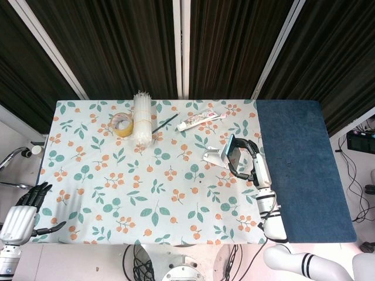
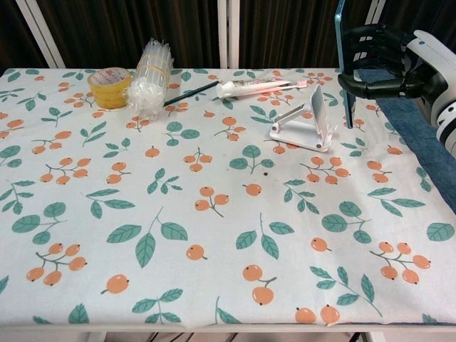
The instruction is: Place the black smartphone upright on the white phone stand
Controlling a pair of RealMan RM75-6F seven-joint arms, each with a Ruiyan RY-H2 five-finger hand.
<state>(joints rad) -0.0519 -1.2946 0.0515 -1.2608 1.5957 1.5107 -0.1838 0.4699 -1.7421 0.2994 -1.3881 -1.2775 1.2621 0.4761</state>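
My right hand (image 1: pixel 251 161) (image 2: pixel 388 63) grips the black smartphone (image 1: pixel 232 151) (image 2: pixel 343 60), which stands nearly upright on its edge in the air. The phone hangs just right of and above the white phone stand (image 1: pixel 217 156) (image 2: pixel 305 122), without touching it. The stand rests on the floral tablecloth with its back plate tilted up. My left hand (image 1: pixel 23 213) sits open at the near left corner, off the table's edge, far from both objects.
At the back of the table lie a roll of yellow tape (image 1: pixel 122 124) (image 2: pixel 110 85), a bundle of clear plastic sticks (image 1: pixel 141 117) (image 2: pixel 149 78), a dark pen (image 1: pixel 166 122) and a white tube (image 1: pixel 199 120) (image 2: pixel 253 86). A blue cloth (image 1: pixel 299 164) covers the table's right part.
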